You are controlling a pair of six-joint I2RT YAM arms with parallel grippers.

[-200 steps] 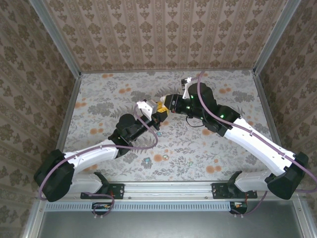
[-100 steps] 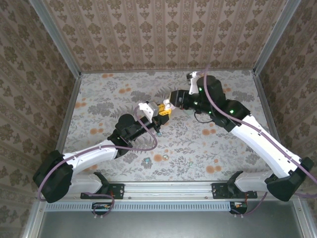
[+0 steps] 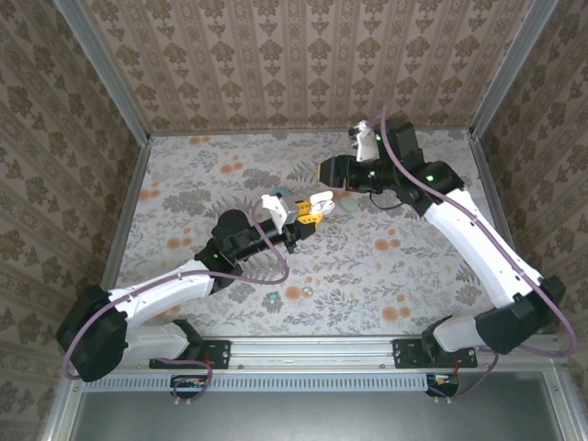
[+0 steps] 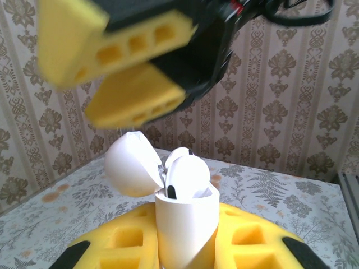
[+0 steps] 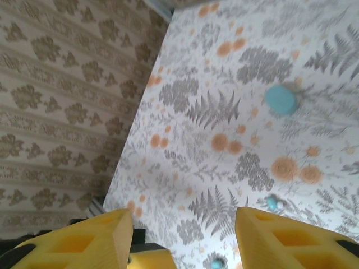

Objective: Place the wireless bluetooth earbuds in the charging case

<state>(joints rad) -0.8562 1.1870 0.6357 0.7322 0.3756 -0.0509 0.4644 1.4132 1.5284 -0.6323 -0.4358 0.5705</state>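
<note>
a: left gripper (image 4: 185, 252) has the white charging case (image 4: 186, 224) pinched upright between its yellow pads (image 4: 252, 246), with the lid (image 4: 132, 163) flipped open to one side.

b: and a whitish earbud (image 4: 184, 171) sits in the mouth of it. it rides high, so i'd say it's not pressed home.

a: right gripper (image 4: 76, 89) hangs just above the case, fingers spread wide, nothing between them. its own wrist camera agrees: wide and empty.

b: more buds lie loose on the table (image 3: 184, 184) near the arm bases. there's a teal bud (image 3: 273, 297) with a paler bud (image 3: 306, 292) just beside it. a teal rounded case (image 3: 350, 208) lies apart, close to the held case.

a: how will they handle?

b: tiny, light, hard glossy plastic, so slippery, i'd guess. pinch one across its broadest part with the very tips of the foam. go gently, because too much squeeze could squirt a pebble like that sideways.

a: and the case?

b: light, with a thin hinge. the grip belongs low on the body, as it is here, well clear of the lid.
</note>
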